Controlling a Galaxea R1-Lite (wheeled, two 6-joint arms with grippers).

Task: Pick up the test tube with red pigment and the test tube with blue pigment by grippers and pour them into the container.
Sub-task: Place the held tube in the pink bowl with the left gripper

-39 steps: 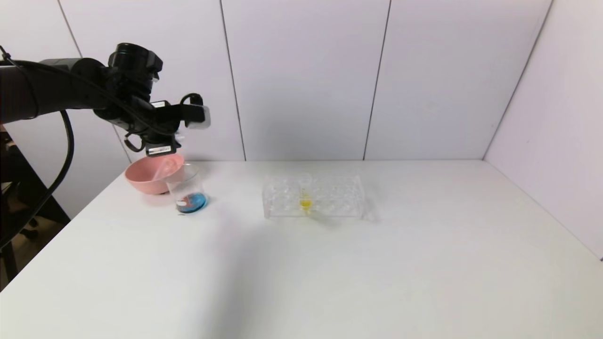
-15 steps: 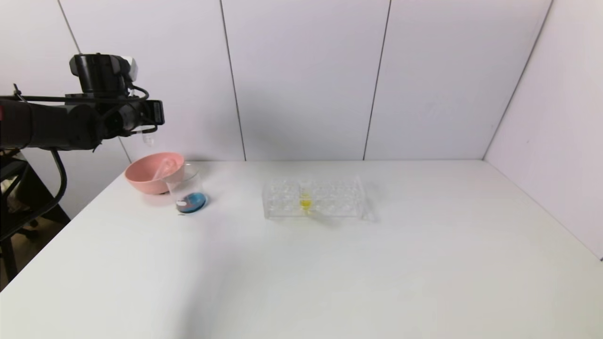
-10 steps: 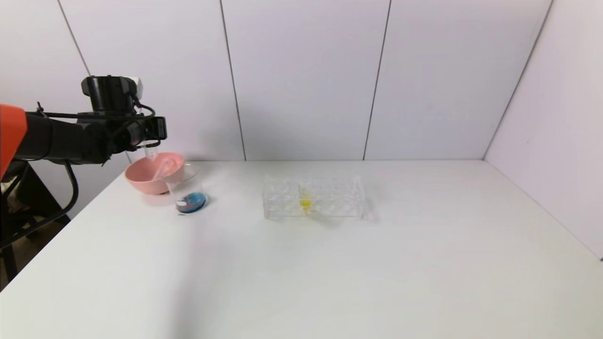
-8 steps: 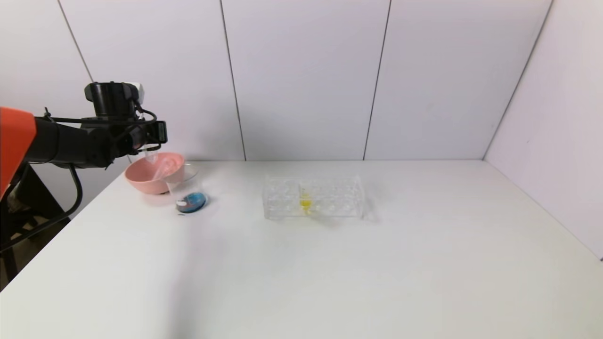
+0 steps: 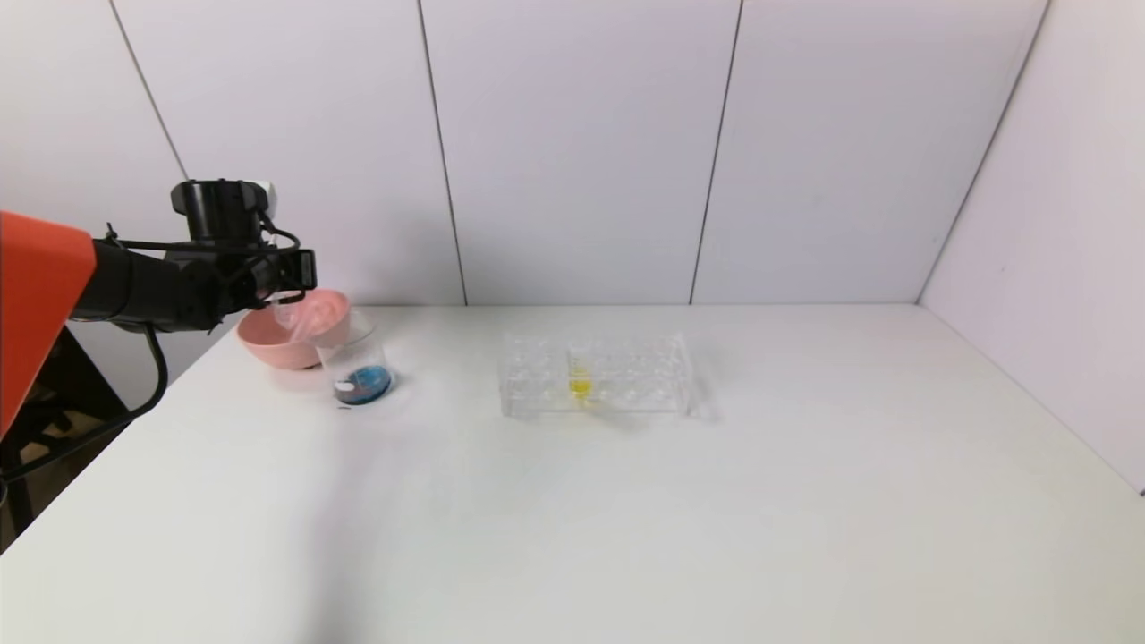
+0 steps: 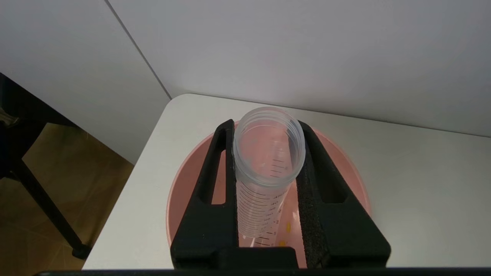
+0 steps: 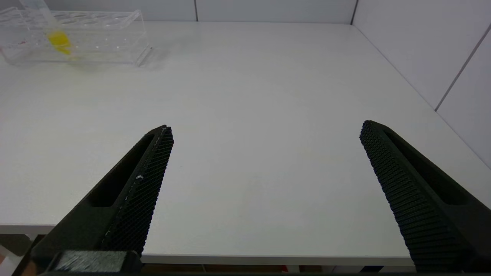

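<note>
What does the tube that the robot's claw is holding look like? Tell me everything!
The tube is clear plastic, with a ribbed round mouth and small black measuring lines down its side. It looks empty. It stands nearly upright, pinched between the two black fingers of the left gripper, just above the pink bowl.

Pink bowl, clear rack with yellow-liquid tube, white table.

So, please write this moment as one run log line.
left gripper: shut on empty test tube, over pink bowl | right gripper: open, idle | beaker: blue liquid
</note>
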